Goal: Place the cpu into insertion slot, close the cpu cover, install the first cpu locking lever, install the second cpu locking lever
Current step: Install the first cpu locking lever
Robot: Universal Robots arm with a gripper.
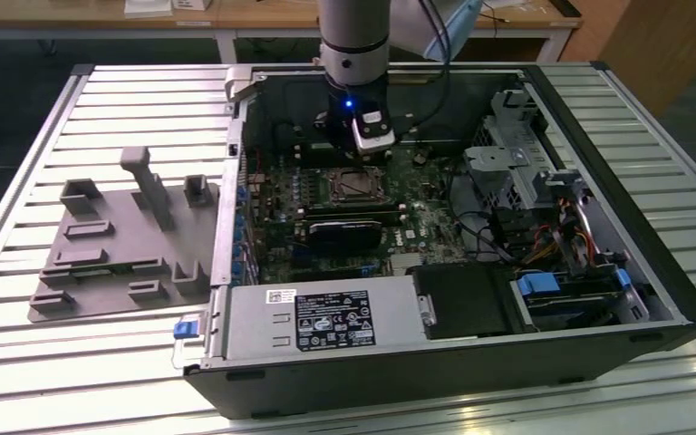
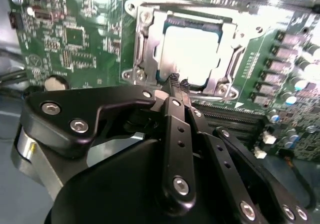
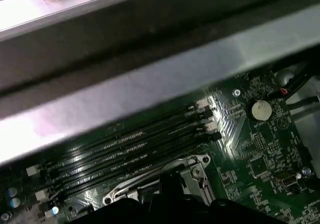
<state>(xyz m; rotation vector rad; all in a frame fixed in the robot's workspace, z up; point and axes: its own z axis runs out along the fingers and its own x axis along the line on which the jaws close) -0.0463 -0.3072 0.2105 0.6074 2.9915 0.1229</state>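
Observation:
In the second wrist view the cpu (image 2: 192, 48) lies in the insertion slot (image 2: 226, 90), its pale silver top showing through the window of the cpu cover (image 2: 148, 47). The cover lies flat over it. My gripper (image 2: 179, 83) is shut, its two black fingertips pressed together with nothing between them, just off one edge of the socket. In the exterior view the gripper (image 1: 368, 150) hangs inside the open computer case, just beyond the far edge of the insertion slot (image 1: 354, 185). I cannot make out how the locking levers stand.
Long black memory slots (image 3: 135, 149) and the case wall (image 3: 150, 84) lie close by the socket. A black block (image 1: 348, 232), power supply (image 1: 318, 317), drive cages (image 1: 542, 181) and cables crowd the case. A grey fixture tray (image 1: 119, 245) sits at the exterior view's left.

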